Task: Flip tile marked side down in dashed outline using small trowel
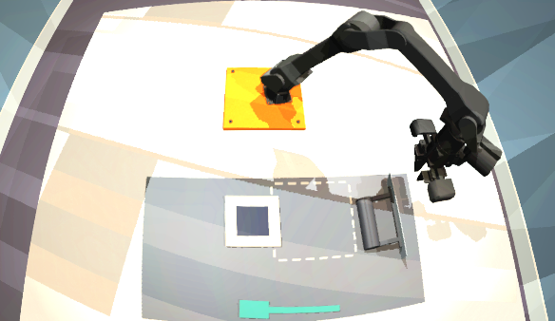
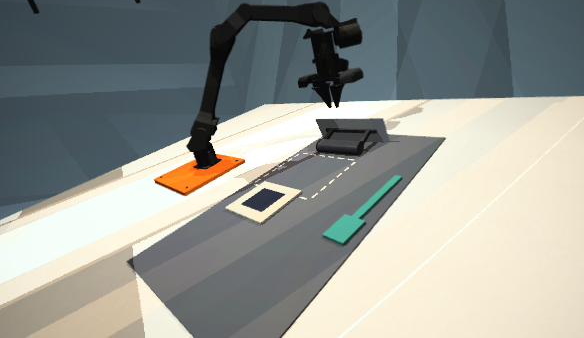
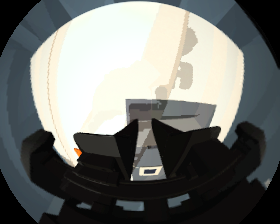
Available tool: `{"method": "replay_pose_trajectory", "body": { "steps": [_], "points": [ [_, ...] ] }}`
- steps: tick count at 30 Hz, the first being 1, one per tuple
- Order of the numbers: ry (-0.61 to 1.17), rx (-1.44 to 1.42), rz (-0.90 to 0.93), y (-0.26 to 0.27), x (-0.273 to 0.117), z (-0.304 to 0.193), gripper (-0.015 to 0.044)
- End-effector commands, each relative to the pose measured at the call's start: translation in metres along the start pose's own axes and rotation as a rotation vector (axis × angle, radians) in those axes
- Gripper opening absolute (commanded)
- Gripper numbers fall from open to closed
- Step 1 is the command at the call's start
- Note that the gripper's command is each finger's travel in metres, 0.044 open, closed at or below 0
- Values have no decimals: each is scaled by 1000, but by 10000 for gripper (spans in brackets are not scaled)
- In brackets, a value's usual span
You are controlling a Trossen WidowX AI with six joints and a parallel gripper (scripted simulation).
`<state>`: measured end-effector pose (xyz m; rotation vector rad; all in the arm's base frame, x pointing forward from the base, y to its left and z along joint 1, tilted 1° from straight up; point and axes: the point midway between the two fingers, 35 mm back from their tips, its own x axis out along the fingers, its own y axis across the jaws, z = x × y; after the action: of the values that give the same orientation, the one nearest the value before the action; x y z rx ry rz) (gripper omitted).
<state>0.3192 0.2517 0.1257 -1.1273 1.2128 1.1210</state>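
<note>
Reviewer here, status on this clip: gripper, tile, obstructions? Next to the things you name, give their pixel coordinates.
Gripper (image 1: 418,164) (image 2: 333,106) (image 3: 144,121) empty, raised. White square tile (image 1: 230,221) (image 2: 242,208) (image 3: 142,171) flat, dark-marked side up, mostly left of the dashed outline in top view. Grey roller stand (image 1: 369,222) (image 2: 340,146) beside outline's far end.

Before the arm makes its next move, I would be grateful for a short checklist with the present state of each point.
1. Pincer holds nothing: ok.
2. Trowel lies flat on the mat, off the tile: ok.
3. Tile's dark square faces up, so it still needs turning: ok.
4. Tile lies wholly inside the dashed outline: not ok, mostly outside.
5. Pincer is at the trowel's handle: not ok, up beyond the roller stand.
6. Tile's underside is plain: cannot tell.
</note>
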Motion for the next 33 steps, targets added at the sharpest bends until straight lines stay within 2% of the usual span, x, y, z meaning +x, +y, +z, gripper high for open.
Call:
{"method": "replay_pose_trajectory", "body": {
  "steps": [1, 33],
  "points": [
    [-4, 2, 1, 0, -5, -1, 100],
    [3, 1072, -1, -1, -2, -91, 100]
  ]
}}
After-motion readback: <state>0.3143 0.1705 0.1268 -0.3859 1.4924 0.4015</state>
